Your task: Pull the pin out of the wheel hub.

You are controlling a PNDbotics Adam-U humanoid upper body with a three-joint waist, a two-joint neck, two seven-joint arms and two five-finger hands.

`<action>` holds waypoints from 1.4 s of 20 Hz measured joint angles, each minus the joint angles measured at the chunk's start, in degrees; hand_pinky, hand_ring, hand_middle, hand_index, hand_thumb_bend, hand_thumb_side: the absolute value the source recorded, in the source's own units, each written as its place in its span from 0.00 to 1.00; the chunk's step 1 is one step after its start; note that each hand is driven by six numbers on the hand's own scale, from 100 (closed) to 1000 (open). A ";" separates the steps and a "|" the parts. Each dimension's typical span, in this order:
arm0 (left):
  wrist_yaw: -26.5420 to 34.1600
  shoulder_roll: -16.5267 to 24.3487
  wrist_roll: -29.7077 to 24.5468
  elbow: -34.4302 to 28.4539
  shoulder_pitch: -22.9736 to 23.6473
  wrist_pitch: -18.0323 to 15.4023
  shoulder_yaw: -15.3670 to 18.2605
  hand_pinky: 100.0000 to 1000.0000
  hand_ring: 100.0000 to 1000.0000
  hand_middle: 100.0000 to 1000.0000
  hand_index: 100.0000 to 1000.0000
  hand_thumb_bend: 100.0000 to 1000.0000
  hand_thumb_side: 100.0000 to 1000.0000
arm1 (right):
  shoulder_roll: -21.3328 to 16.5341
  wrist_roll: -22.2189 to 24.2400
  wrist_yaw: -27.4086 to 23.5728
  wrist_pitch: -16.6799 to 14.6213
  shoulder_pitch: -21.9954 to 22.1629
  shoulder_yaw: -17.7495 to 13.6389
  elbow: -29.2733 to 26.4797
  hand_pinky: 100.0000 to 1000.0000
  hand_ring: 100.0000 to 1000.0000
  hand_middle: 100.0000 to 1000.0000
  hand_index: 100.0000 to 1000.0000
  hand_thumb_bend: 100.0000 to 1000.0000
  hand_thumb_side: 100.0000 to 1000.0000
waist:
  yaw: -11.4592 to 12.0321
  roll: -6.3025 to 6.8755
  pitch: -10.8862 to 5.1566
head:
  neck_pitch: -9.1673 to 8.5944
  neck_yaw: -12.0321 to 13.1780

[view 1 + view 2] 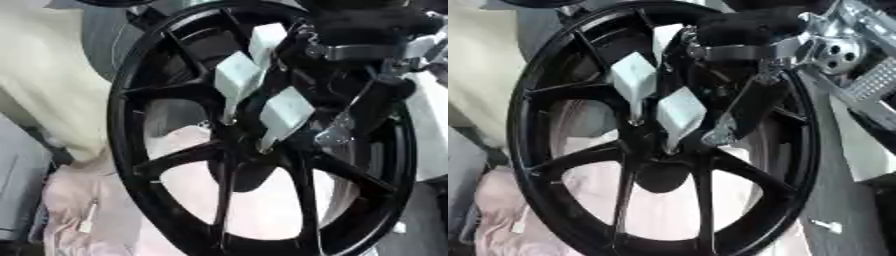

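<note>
The large black spoked alloy wheel hub (219, 200) stands upright, filling the view. The right hand (737, 100) reaches down to its centre, pale-tipped fingers (633, 75) at the middle; I cannot tell whether they hold anything.

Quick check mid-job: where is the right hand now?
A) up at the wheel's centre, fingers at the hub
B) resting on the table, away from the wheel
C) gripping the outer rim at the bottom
A: the right hand comes in from the upper right and its pale-tipped fingers reach down onto the hub of the wheel.
</note>
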 measured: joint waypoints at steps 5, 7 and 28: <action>0.00 0.00 -0.01 0.00 0.00 0.01 -0.13 0.70 0.50 0.49 0.70 0.65 0.52 | 0.33 -0.73 -0.46 0.63 -0.11 0.13 0.35 0.64 0.49 0.45 0.60 0.35 0.03 | 0.02 0.00 0.00 | 0.00 0.00; 0.00 0.00 -0.01 0.00 0.00 0.01 -0.14 0.70 0.50 0.49 0.70 0.65 0.52 | 0.41 -1.30 -1.06 1.16 -0.11 0.12 0.31 0.63 0.47 0.42 0.57 0.34 0.00 | 0.02 0.00 0.00 | 0.00 0.01; -0.01 0.00 0.08 0.00 0.02 -0.01 -0.10 0.70 0.50 0.49 0.69 0.65 0.52 | -4.66 -10.38 -11.23 8.39 4.30 -10.62 -7.63 0.59 0.38 0.21 0.39 0.38 0.27 | -0.40 -0.24 -0.18 | 0.01 0.33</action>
